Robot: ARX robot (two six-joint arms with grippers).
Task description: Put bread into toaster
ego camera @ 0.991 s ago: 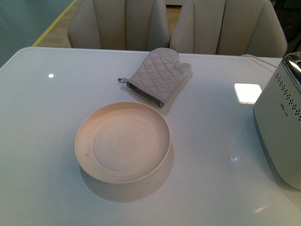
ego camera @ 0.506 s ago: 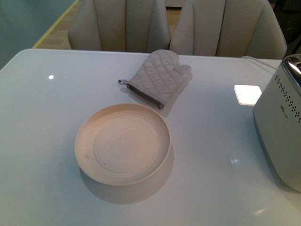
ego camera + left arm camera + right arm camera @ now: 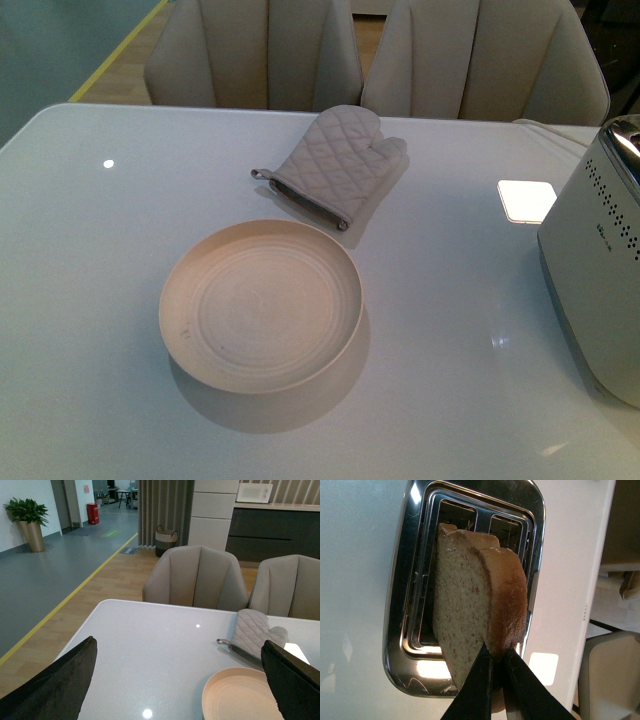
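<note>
the right gripper pinches the bread by its crust edge and holds it directly above the toaster, the slice hanging over the slots in the shiny metal top. the step in hand looks like the insertion itself; the next move likely calls for lining the slice up with one slot, lowering it straight, then letting go. the left gripper has its jaws spread wide and empty over the near left of the table, where the plate sits bare.

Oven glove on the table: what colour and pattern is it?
Grey, with a quilted diamond pattern; the front view shows the oven glove best.
</note>
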